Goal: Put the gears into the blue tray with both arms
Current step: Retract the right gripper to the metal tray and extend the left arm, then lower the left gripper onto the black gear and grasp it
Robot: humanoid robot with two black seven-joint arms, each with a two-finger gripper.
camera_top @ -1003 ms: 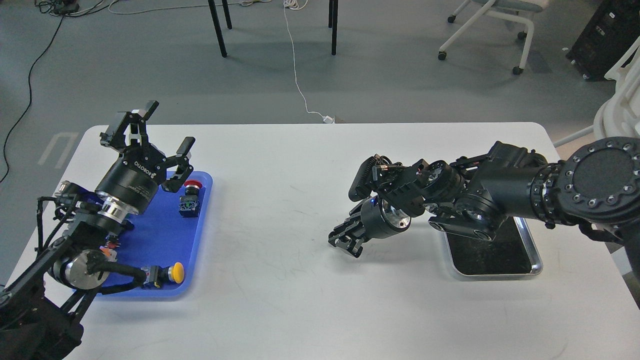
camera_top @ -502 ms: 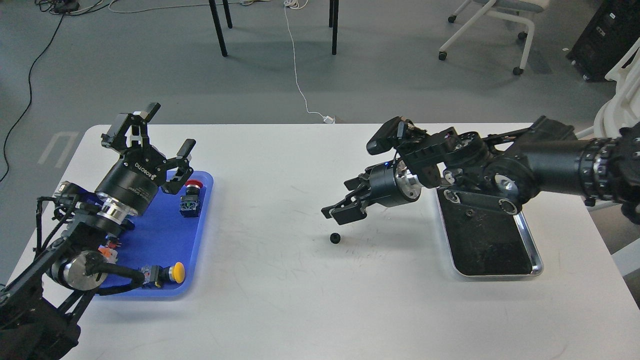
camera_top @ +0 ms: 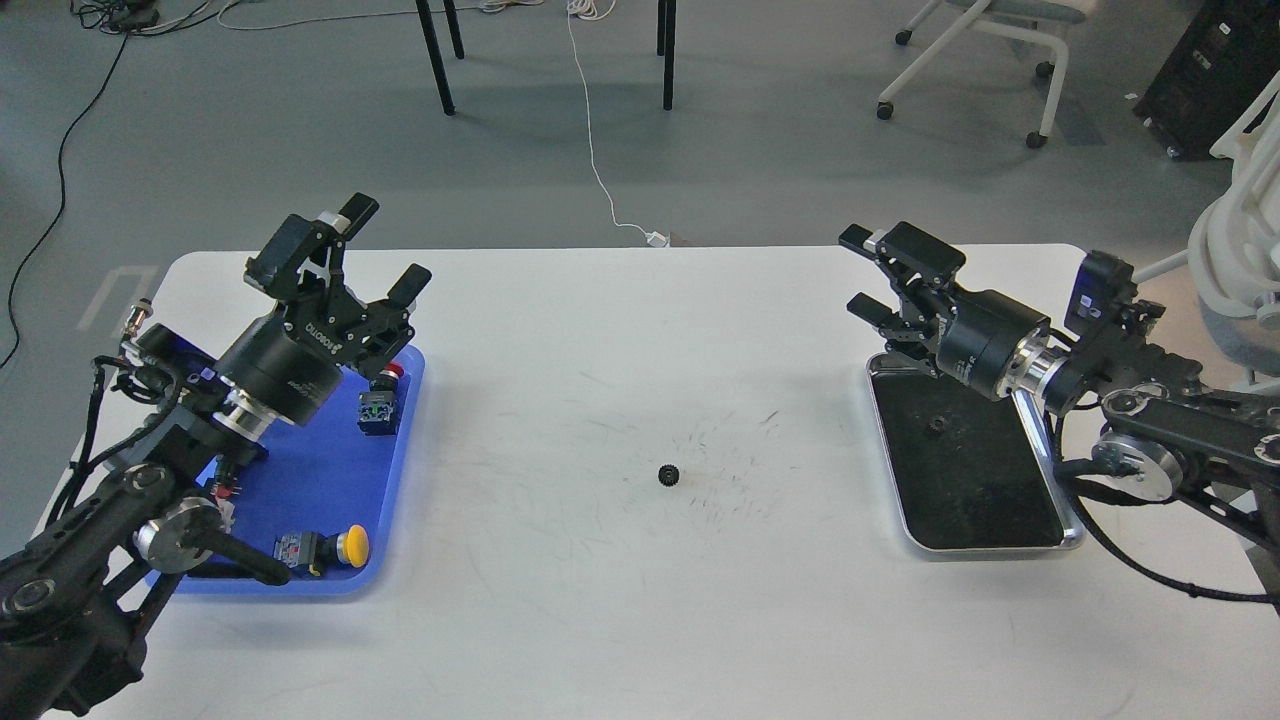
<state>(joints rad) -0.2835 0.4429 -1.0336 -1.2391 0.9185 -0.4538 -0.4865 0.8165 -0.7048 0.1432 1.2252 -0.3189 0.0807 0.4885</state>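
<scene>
One small black gear [camera_top: 669, 475] lies alone on the white table near its middle. A second gear [camera_top: 937, 424] rests on the dark floor of the silver tray. The blue tray [camera_top: 320, 480] sits at the left with push-button switches in it. My left gripper [camera_top: 355, 255] hangs open above the blue tray's far edge, holding nothing. Over the silver tray's far end my right gripper [camera_top: 880, 272] stands open and empty, far to the right of the loose gear.
The silver metal tray [camera_top: 1065, 510] lies at the right. In the blue tray sit a red-capped switch [camera_top: 383, 398] and a yellow-capped switch [camera_top: 325, 548]. Chair legs, a cable and an office chair stand on the floor beyond the table.
My right gripper opened and left the gear on the table's middle, then drew back right to above the silver tray. My left gripper rose and shifted slightly right.
</scene>
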